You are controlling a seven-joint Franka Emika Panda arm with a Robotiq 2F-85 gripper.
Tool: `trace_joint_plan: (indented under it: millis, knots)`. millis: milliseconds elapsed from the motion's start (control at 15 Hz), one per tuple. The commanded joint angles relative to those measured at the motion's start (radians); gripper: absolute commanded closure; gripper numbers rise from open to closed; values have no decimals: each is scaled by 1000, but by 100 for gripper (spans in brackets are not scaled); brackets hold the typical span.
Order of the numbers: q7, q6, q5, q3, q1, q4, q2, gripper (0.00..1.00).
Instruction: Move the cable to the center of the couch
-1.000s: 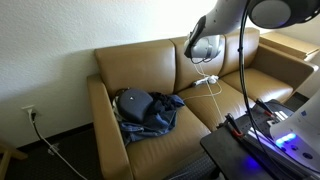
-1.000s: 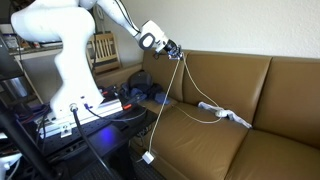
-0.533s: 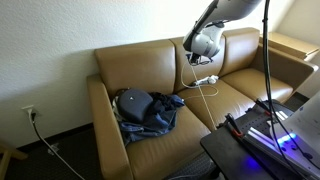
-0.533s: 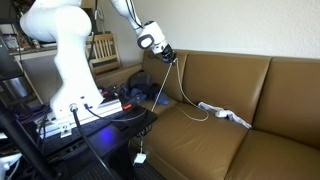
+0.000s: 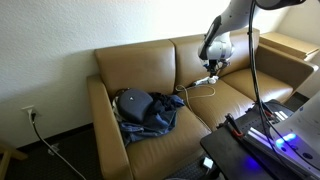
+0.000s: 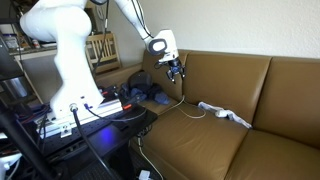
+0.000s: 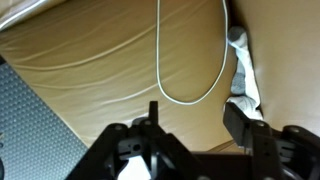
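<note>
now the jaws hover apart, gripping nothing, low over the couch point(image 5: 150, 65) seat, and the cable point(image 7: 160, 55) lies looped just ahead of them, strands running away, a sock right.

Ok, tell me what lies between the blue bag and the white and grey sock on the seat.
In an exterior view, only bare couch leather lies between the blue bag and the white and grey sock, crossed by the cable's thin loop.
</note>
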Motion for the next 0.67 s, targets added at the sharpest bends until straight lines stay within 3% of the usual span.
trace_joint_plan:
  millis: [0, 133, 267, 533, 600]
  knots:
    - [121, -138, -278, -131, 91, 7, 16, 1]
    - [140, -166, -461, -159, 102, 12, -25, 0]
    - [146, -84, -560, -162, 102, 9, -81, 0]
    - [137, 92, -636, -161, 125, -29, -238, 0]
    - [171, 39, -632, -145, 93, 26, -145, 0]
